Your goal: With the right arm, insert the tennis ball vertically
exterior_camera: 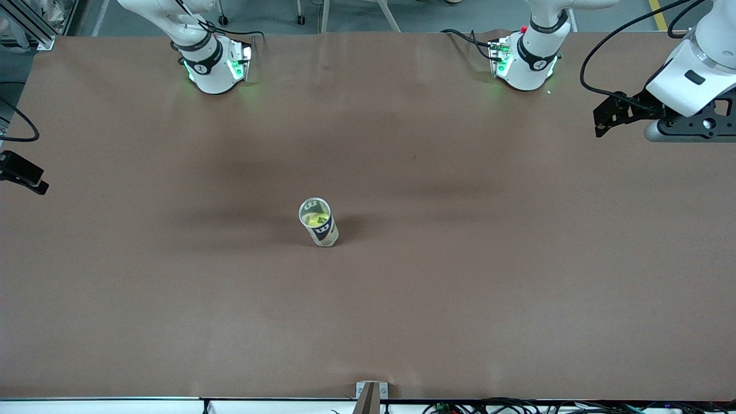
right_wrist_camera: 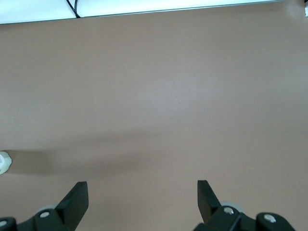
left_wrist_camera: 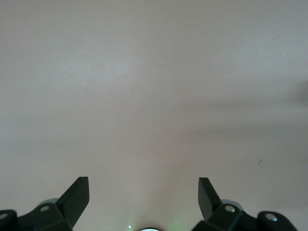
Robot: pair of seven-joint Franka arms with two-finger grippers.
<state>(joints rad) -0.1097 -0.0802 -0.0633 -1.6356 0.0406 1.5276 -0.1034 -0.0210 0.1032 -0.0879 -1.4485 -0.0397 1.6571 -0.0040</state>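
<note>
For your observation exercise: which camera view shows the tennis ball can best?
The front view: the whole can stands upright mid-table, its open mouth showing a yellow-green ball inside. The right wrist view catches only a pale sliver at the picture's edge, probably the can. The left wrist view shows bare table only.

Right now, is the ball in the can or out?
In. The can stands upright on the table, and the yellow-green ball shows inside its open top.
</note>
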